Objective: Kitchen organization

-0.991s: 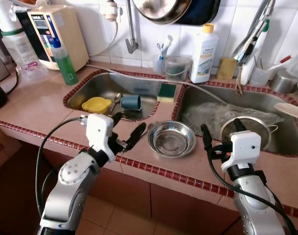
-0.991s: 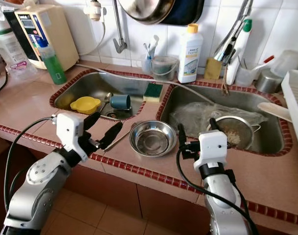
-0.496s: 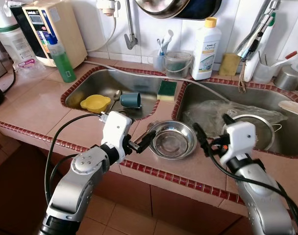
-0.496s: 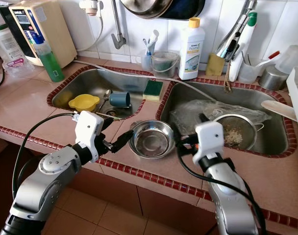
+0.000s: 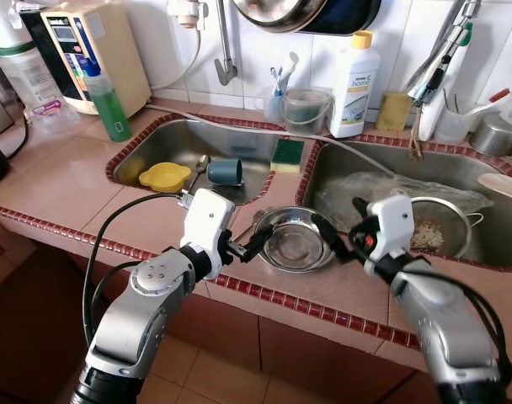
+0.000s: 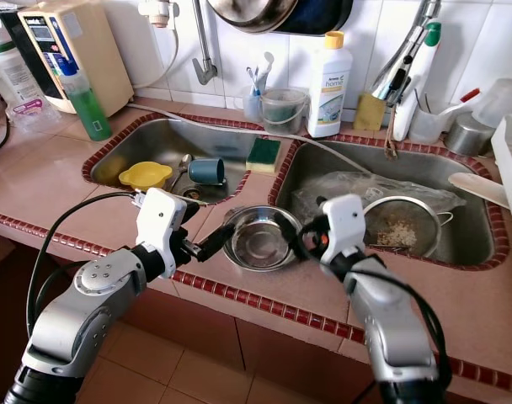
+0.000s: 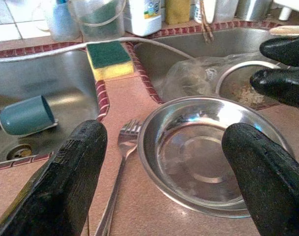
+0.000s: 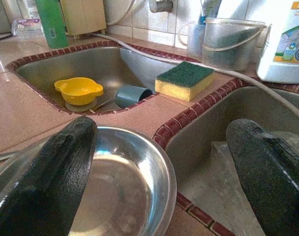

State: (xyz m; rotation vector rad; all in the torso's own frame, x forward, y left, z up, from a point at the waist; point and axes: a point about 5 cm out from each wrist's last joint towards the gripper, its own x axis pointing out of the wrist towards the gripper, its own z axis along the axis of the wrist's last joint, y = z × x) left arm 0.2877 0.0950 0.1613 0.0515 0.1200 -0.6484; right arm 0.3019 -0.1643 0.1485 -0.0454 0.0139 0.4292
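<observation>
1. Round stainless-steel bowl sits upright, mouth up, on the tiled bench between the two sinks; being round, it has no long axis that we can name.
2. We find the left pincer spread at the bowl's left rim and the right pincer spread at its right rim, neither pinching anything.
3. We judge a two-sided lift is in hand: each pincer should straddle the rim, then both rise evenly.
4. Silver fork lies just beside the bowl; we advise avoiding it.
</observation>
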